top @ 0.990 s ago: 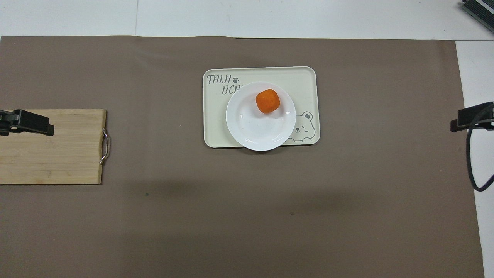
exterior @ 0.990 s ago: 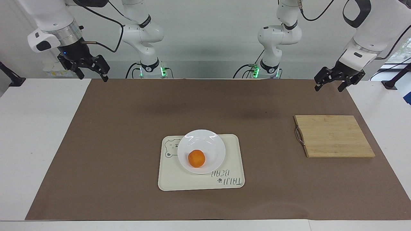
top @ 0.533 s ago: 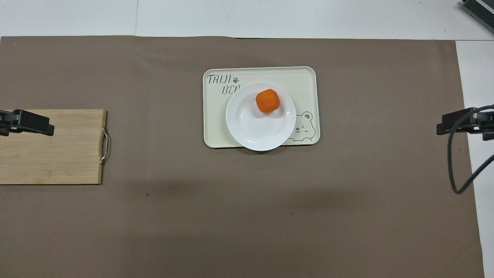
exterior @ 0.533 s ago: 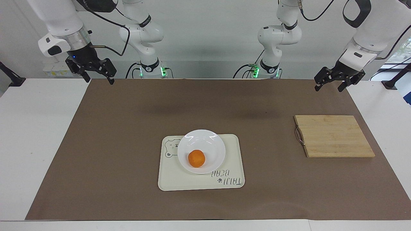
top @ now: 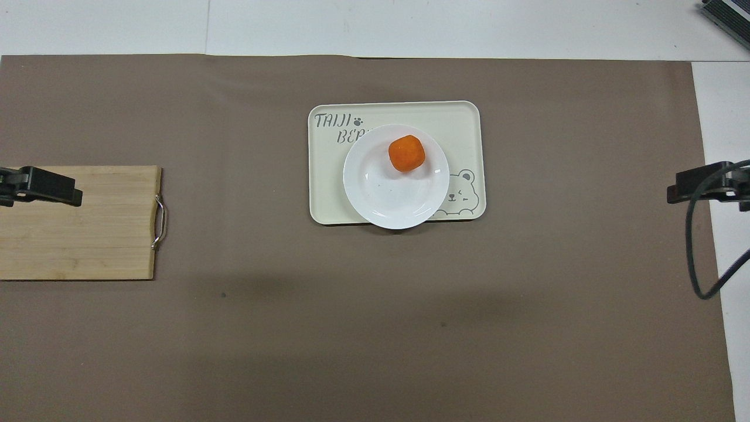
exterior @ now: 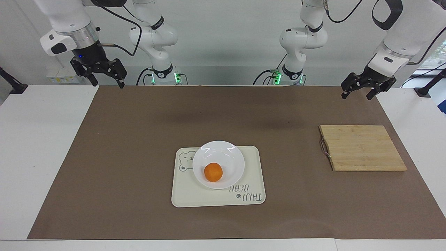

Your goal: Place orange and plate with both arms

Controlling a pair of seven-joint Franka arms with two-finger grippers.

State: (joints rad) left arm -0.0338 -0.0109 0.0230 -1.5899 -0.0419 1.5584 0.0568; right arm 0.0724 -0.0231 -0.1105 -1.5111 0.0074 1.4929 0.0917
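Orange [exterior: 213, 172] in plate [exterior: 230, 153] | plate on tray [exterior: 251, 174] | both arms' jaws open, empty

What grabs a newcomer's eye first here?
The orange in the white plate, which sits on the cream bear tray mid-table. Next, the bamboo board toward the left arm's end. Both grippers, left gripper and right gripper, hang open and empty by the mat's corners.

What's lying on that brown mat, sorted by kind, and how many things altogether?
Fruit: 1, the orange, in the plate
Dishes: 1, the plate, on the tray
Trays: 1, the cream bear tray
Boards: 1, the wooden cutting board, toward the left arm's end
Total: 4
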